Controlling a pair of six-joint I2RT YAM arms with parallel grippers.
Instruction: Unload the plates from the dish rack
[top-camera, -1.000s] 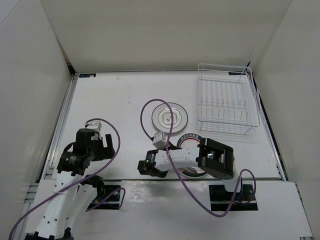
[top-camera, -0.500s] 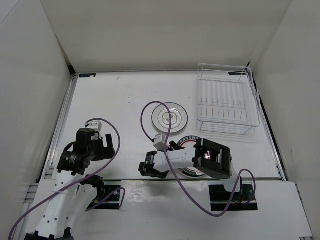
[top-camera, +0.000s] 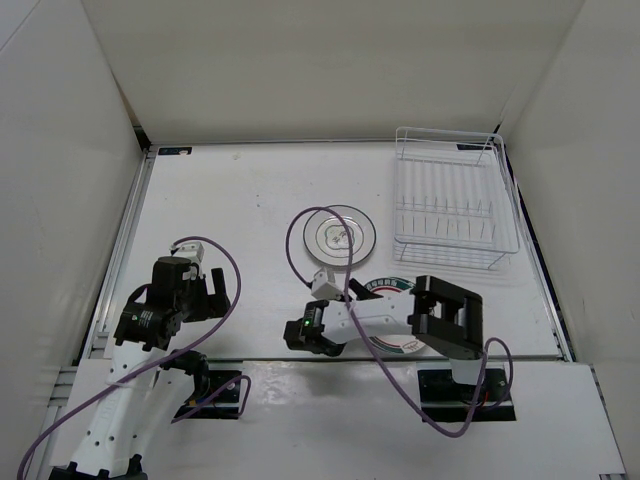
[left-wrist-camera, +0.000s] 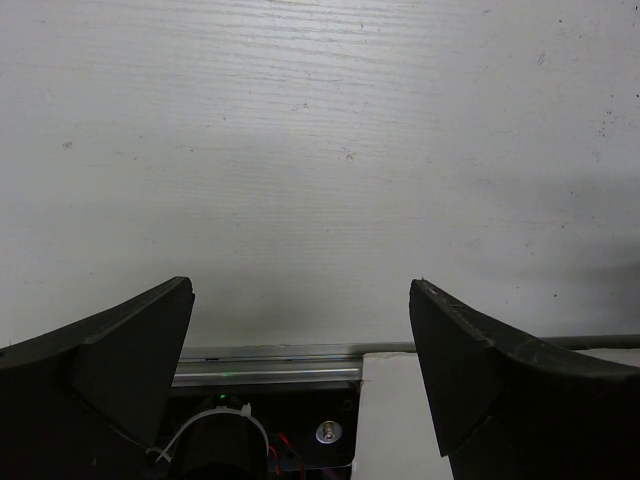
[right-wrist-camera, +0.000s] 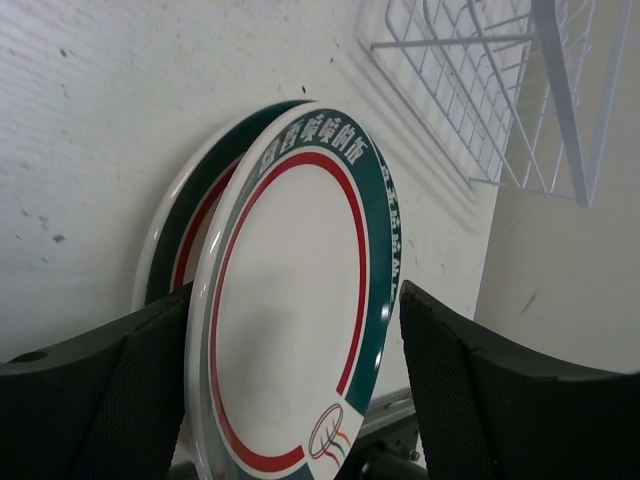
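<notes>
A white plate with a broad dark-green lettered rim band (right-wrist-camera: 290, 330) lies partly over a second plate of the same kind (right-wrist-camera: 200, 200) on the table near my right arm. My right gripper (right-wrist-camera: 295, 290) stands open with the upper plate's near edge between its fingers. From above, these plates (top-camera: 388, 285) are mostly covered by the arm. The grey-rimmed plate (top-camera: 340, 232) lies flat at mid-table. No plates show in the dish rack (top-camera: 455, 205) at the back right. My left gripper (left-wrist-camera: 300, 290) hangs open and holds nothing over the table's near edge.
White walls enclose the table on three sides. The rack's wire corner (right-wrist-camera: 480, 90) shows just past the green-banded plates. A metal rail (left-wrist-camera: 270, 365) runs along the table's near edge under the left gripper. Purple cables loop near both arms.
My right gripper has opened from shut, letting go of the green-banded plate. The right arm's elbow has swung to the right. The left arm has stayed still.
</notes>
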